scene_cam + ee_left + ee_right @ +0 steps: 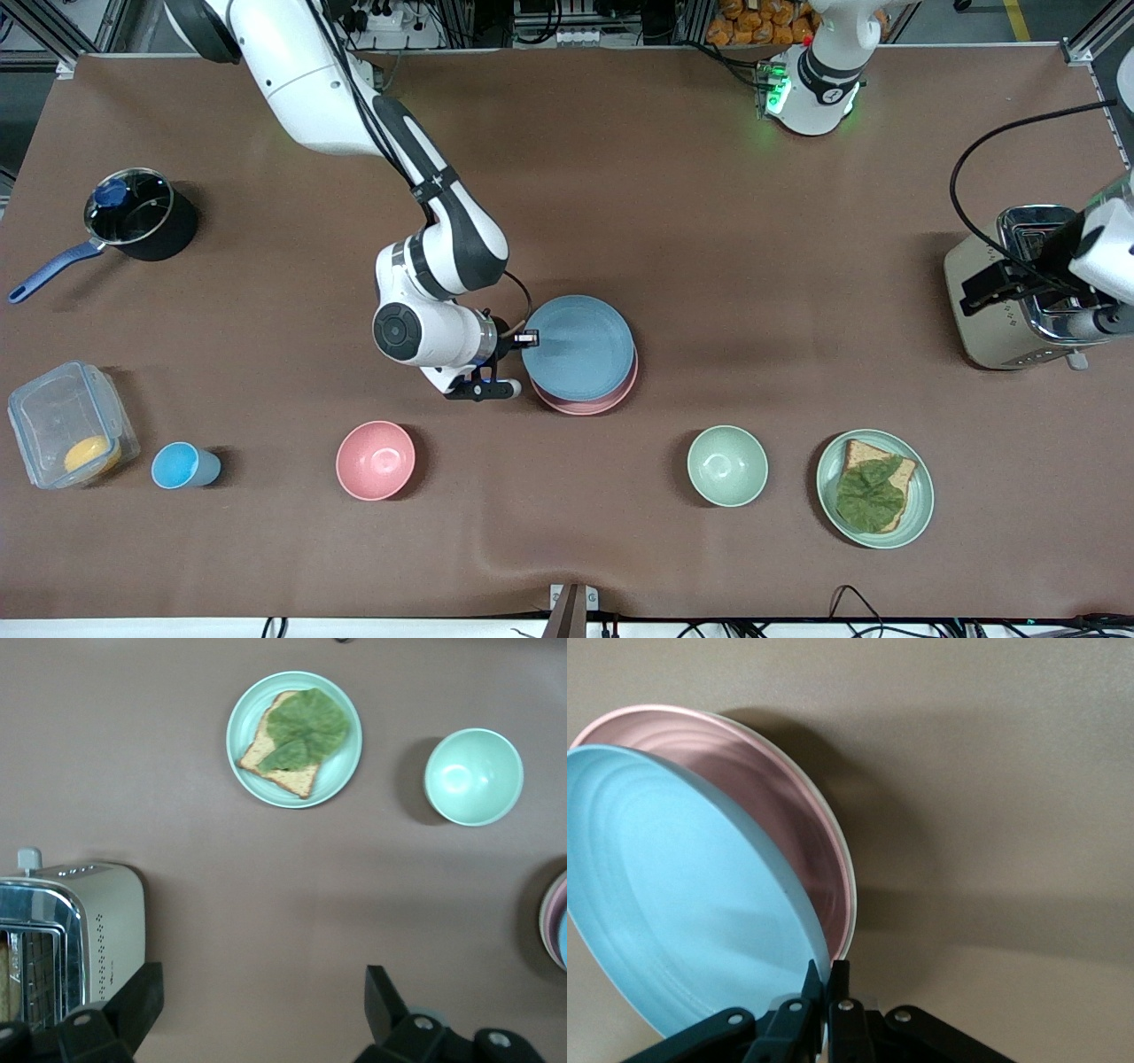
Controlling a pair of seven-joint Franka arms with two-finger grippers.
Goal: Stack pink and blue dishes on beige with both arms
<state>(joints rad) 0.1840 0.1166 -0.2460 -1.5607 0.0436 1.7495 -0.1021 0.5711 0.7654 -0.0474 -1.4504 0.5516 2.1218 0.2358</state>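
Observation:
My right gripper (524, 340) is shut on the rim of the pastel blue plate (578, 347) at the side toward the right arm's end of the table. In the right wrist view its fingertips (830, 971) pinch that rim and the blue plate (682, 895) sits tilted over the pink plate (780, 806). The pink plate (592, 403) shows as a crescent under the blue one. A cream-beige rim (850, 895) peeks out beneath the pink plate, also visible as a beige edge (542, 923). My left gripper (261, 1001) waits open over bare table beside the toaster (71, 930).
Nearer the front camera stand a pink bowl (375, 460), a blue cup (182, 466), a green bowl (726, 465) and a green plate with bread and a leaf (874, 488). A pot (140, 213) and a clear container (71, 425) sit at the right arm's end.

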